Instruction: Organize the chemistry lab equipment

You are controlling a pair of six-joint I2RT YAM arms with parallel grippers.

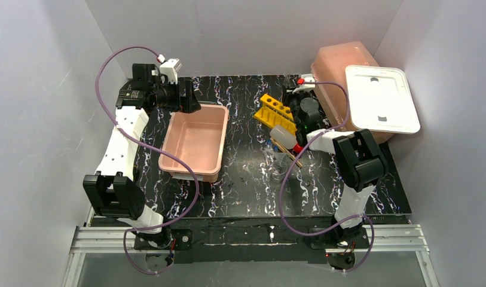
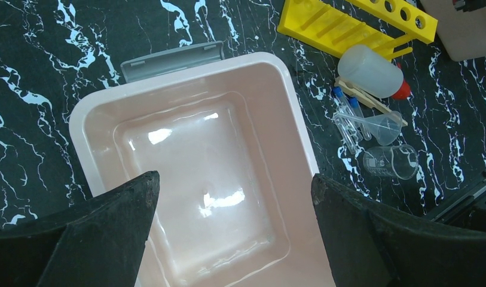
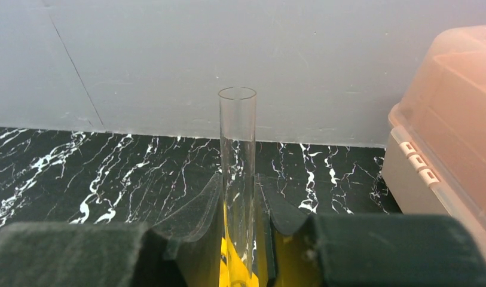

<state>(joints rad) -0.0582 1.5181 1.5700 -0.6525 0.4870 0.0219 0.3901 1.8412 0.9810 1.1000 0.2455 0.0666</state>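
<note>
Jaws of our right gripper (image 3: 239,200) pinch an upright clear test tube (image 3: 237,134) low down, likely light, slick, breakable; our left gripper (image 2: 233,179) gapes wide.

The top external camera looks down from above and behind the arm bases (image 1: 159,239), far enough to take in the whole table (image 1: 240,197); the left wrist camera looks steeply down, close over the pink tub (image 2: 192,155); both show the yellow rack (image 1: 276,112) — the right wrist camera faces level toward the back wall (image 3: 168,60), very near a clear tube (image 3: 237,149).
</note>
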